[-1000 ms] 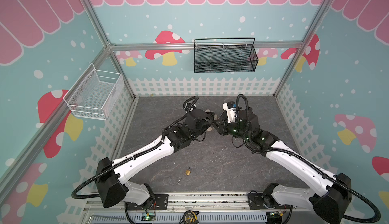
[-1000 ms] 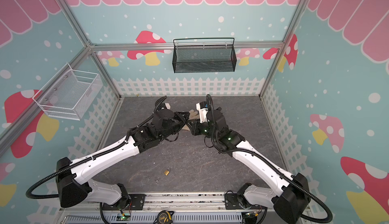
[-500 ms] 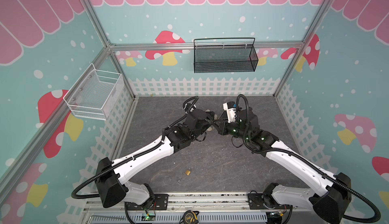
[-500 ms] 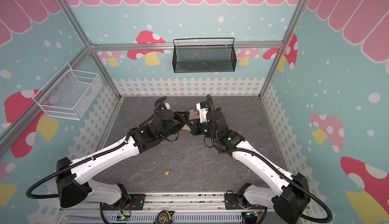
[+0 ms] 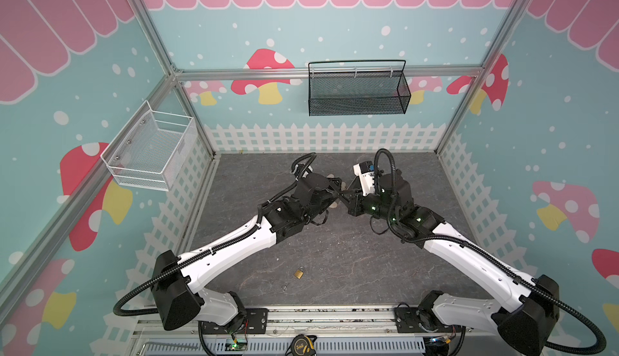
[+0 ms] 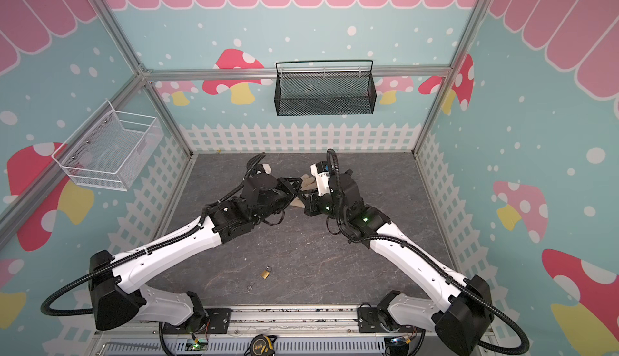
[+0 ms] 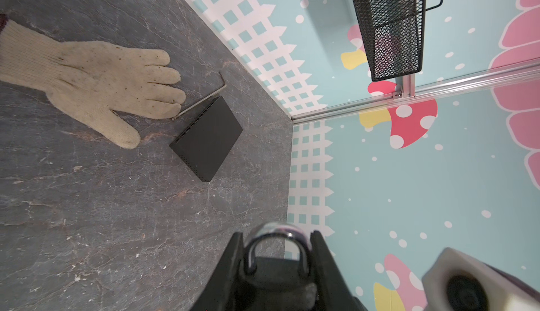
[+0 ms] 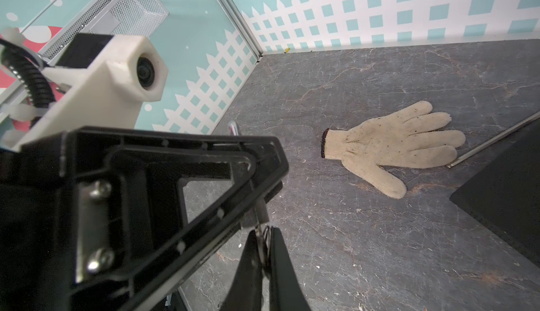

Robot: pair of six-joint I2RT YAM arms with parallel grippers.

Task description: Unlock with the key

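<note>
Both arms meet above the middle of the floor in both top views. My left gripper (image 7: 277, 238) is shut on a padlock (image 7: 276, 268); its silver shackle (image 7: 277, 232) stands up between the two black fingers. In the right wrist view the left gripper's black frame (image 8: 163, 160) fills the near side, and the padlock's lower end (image 8: 254, 215) pokes out under it. My right gripper (image 8: 263, 232) is shut on a thin metal key (image 8: 261, 243) with a wire ring. The key's tip touches that lower end. In a top view the two sets of fingertips touch, left gripper (image 5: 337, 191), right gripper (image 5: 347, 197).
A cream work glove (image 7: 87, 81), a black flat box (image 7: 207, 140) and a bent hex key (image 7: 204, 99) lie on the floor beyond the grippers. A small brass padlock (image 5: 299, 273) lies near the front. A black mesh basket (image 5: 358, 93) and a white wire basket (image 5: 150, 150) hang on the walls.
</note>
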